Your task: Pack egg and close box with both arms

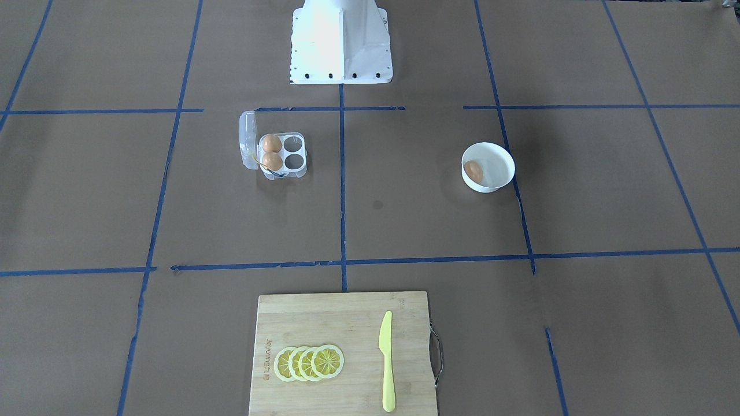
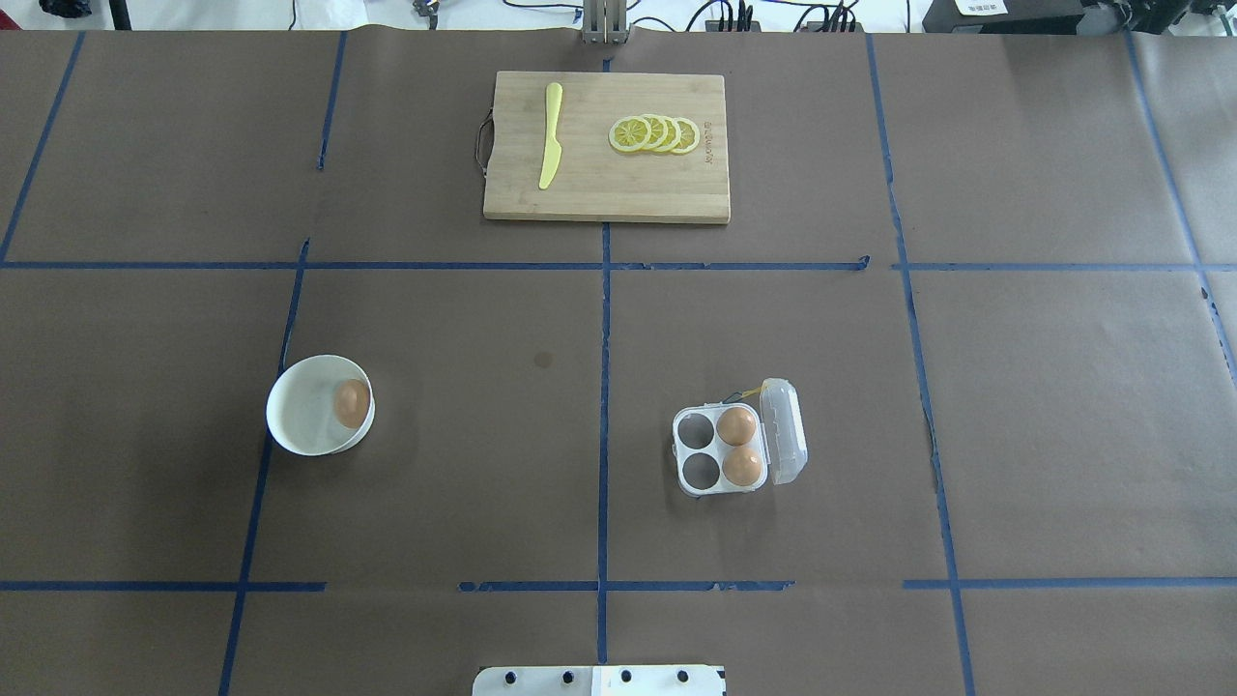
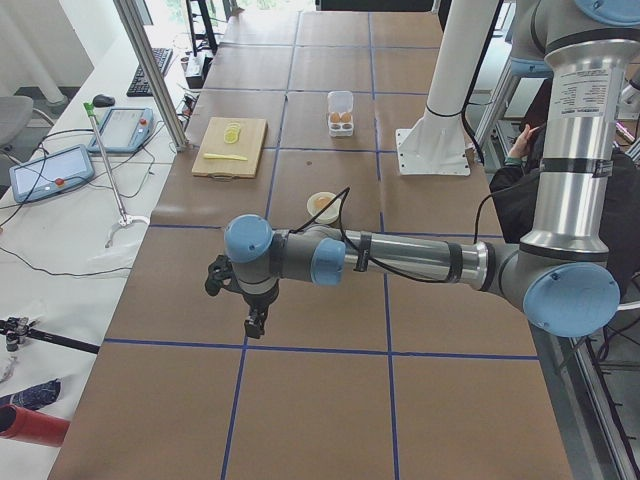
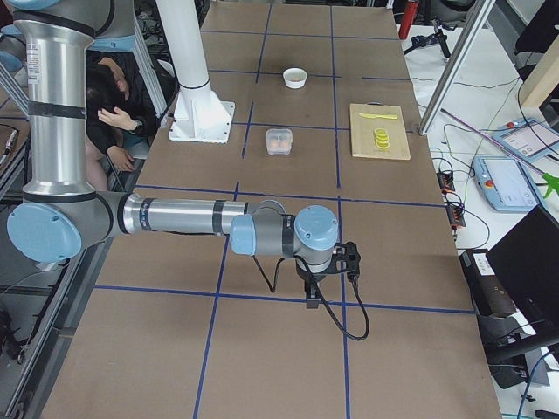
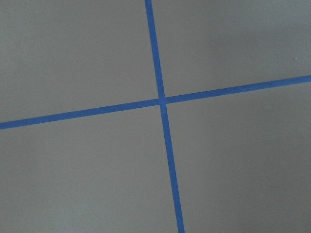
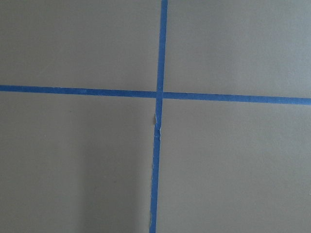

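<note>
Well beyond the left pincer, the small orange-brown egg sits in a round white bowl. The clear plastic four-cell egg box lies open, far from the right pincer; how wide either pincer stands, I cannot tell. Likely risk: the smooth egg slips against the bowl's wall when pinched. Side views alone show the arms; overhead shows two free cells.

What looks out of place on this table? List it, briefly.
Nothing is spilled or broken. One egg sits alone in the white bowl, far from the box, whose lid stands open with two cells empty. A small dark spot marks the paper near the centre.
</note>
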Motion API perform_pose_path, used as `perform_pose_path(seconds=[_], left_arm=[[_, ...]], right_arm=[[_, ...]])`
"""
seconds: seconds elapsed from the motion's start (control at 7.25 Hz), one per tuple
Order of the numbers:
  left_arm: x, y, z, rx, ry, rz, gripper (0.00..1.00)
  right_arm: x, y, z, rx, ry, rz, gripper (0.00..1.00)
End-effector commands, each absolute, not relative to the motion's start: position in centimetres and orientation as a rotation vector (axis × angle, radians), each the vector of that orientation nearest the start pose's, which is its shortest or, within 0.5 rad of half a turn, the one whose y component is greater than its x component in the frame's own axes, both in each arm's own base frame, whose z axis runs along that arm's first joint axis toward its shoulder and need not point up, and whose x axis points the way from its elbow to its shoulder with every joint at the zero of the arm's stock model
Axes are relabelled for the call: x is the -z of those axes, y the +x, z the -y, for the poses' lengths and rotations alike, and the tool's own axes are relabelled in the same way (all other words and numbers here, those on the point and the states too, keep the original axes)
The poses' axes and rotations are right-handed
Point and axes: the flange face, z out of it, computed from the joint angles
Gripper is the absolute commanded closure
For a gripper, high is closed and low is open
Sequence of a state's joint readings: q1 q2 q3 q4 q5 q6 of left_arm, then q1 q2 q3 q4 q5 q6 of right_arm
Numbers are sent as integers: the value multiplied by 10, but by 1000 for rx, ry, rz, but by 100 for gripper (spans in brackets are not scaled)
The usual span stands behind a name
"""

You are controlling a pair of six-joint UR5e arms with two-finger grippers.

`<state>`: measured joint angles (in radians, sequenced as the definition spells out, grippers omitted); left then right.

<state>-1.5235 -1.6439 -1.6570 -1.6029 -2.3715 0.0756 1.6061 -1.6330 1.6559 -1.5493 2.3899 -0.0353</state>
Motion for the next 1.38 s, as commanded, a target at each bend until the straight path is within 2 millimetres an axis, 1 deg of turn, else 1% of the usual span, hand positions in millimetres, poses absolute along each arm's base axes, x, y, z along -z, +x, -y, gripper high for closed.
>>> perform_pose_path(seconds=[0.0, 0.14, 0.28, 0.41, 0.55, 0.69, 0.83, 0.97, 1.1, 1.24], left_arm=[[-474, -6, 571, -294, 353, -855, 0], [-435, 26, 570, -340, 374, -908, 0], [-417, 40, 573, -377, 396, -961, 0], [-404, 66, 574, -391, 371, -1013, 0], [-371, 124, 559, -402, 350, -1046, 0], [-349, 158, 544, -284, 338, -991, 0], [-337, 181, 511, -144, 276, -990, 0], [-335, 190, 489, -27, 196, -1009, 1], [-331, 220, 463, 78, 145, -987, 2], [-331, 271, 441, 184, 105, -940, 7]], right_arm=[[-628, 75, 463, 28, 93, 839, 0], [-627, 75, 464, 31, 95, 839, 0], [-614, 75, 470, 45, 121, 841, 0], [-608, 73, 474, 67, 136, 834, 0], [-602, 69, 480, 78, 144, 828, 0], [-602, 67, 480, 77, 140, 830, 0], [-603, 67, 479, 76, 139, 834, 0], [-605, 67, 480, 77, 138, 833, 0], [-594, 66, 487, 78, 150, 843, 0], [-596, 66, 487, 78, 149, 850, 0]])
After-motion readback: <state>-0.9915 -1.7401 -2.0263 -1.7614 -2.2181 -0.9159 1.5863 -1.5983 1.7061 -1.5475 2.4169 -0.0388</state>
